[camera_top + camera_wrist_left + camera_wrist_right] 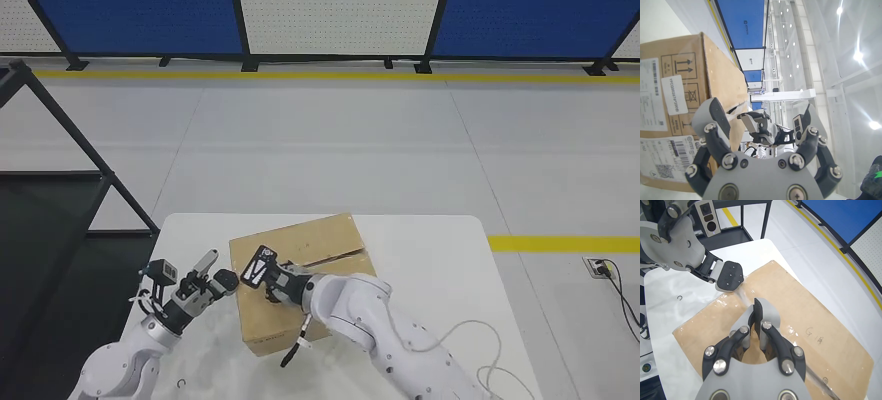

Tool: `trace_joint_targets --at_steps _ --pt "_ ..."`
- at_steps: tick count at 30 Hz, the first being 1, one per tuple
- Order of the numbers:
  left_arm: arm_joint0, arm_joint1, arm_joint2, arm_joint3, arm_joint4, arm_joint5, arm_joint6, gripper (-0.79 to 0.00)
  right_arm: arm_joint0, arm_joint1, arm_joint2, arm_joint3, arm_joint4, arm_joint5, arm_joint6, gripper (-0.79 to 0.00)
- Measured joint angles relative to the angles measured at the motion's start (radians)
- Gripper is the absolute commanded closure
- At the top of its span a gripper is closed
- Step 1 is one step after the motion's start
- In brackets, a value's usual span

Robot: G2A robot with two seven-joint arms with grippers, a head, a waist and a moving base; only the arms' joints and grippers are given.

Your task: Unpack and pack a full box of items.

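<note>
The cardboard box [305,250] is set on the left half of the white table [440,270], with its flaps shut and its far edge close to the table's far edge. Clear tape [743,297] is laid glossy along the seam of the lid. One strip of it is raised off the cardboard near the box's left edge. The right gripper [756,306] is held over the left part of the lid, and its fingers are pressed together on the raised end of the tape. The left gripper [762,106] is placed just to the left of the box with its jaws spread wide and nothing between them. One of its pads [729,276] is seen at the lid's left edge, where the raised strip starts, but whether it touches the cardboard cannot be told. White labels [651,94] and printed handling marks [683,66] are carried on the side of the box turned toward the left gripper, and a few handwritten marks [814,335] are seen on the lid. A black rack [60,200] is placed to the left of the table. Beyond the table a pale floor [330,140] is crossed by a yellow line [300,74], with blue panels [140,25] ranged along the far side.
</note>
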Motion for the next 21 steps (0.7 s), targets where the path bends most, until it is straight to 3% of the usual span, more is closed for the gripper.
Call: trace_joint_targets --at_steps 14,21 --pt "-0.027 -0.001 0.002 0.030 -0.003 -0.003 -0.020 -0.785 0.030 -0.031 -0.001 0.106 0.049 0.020 0.008 0.000" --pt "-0.003 0.001 -0.006 -0.001 -0.011 0.006 -0.030 -0.785 0.031 -0.035 0.021 0.131 0.035 0.042 -0.015 0.000"
